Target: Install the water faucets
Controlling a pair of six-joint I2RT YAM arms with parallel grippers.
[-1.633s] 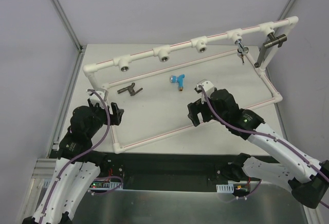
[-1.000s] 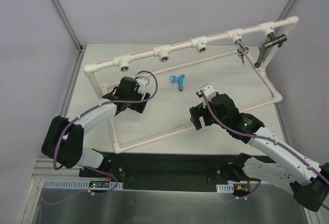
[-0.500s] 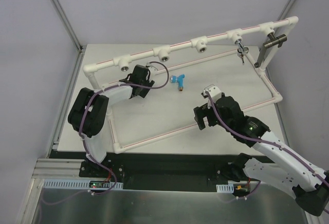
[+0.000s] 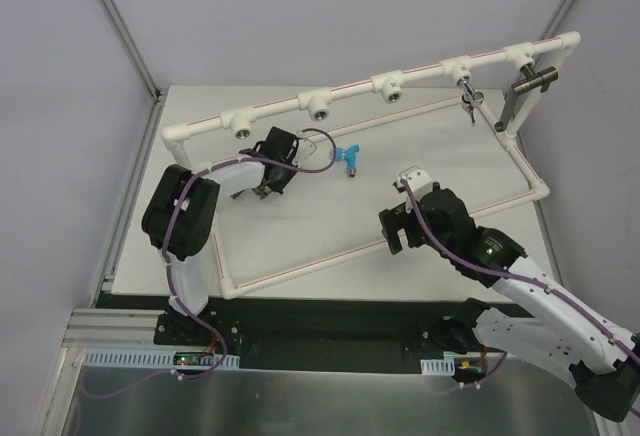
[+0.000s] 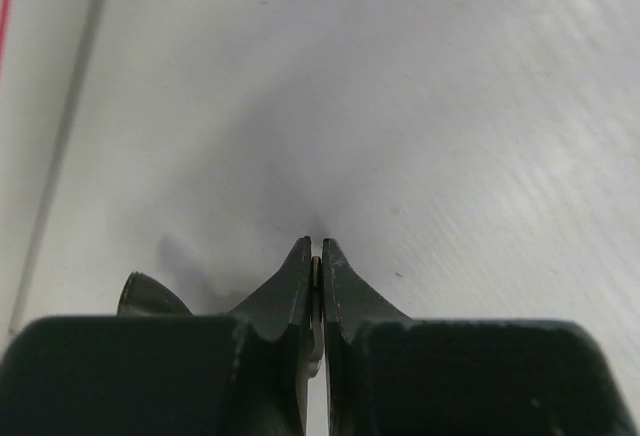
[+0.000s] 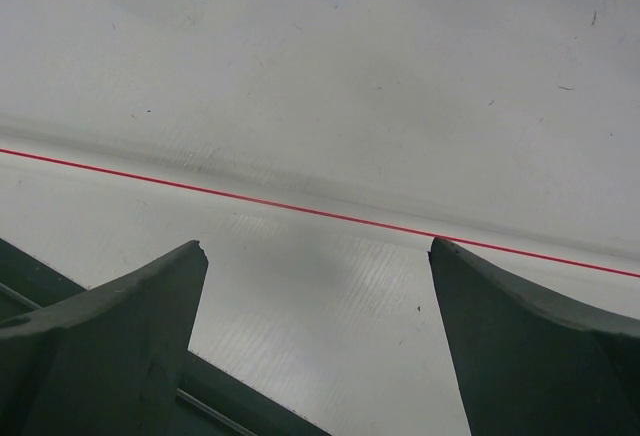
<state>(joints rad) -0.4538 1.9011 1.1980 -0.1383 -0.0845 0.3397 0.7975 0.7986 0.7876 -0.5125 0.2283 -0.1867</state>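
The dark grey faucet (image 4: 263,192) lies on the table just under my left gripper (image 4: 268,182), mostly hidden by it. In the left wrist view that gripper (image 5: 315,247) is shut, and a thin sliver of grey metal (image 5: 317,268) is pinched between its fingers. A dark rounded part (image 5: 150,298) pokes out to their left. The blue-handled faucet (image 4: 347,157) lies free on the table to the right. My right gripper (image 4: 392,230) (image 6: 318,248) stands wide open with nothing in it, above a white pipe with a red line (image 6: 330,196).
The white pipe frame (image 4: 350,91) has a back rail with several round threaded sockets (image 4: 318,109). A small metal tap (image 4: 468,99) hangs from one socket at the right. A dark metal faucet is fitted in the socket at the far right.
My left arm swung out from near its base to the dark grey faucet and its jaws closed. My right arm drew back slightly toward the near edge, still open.
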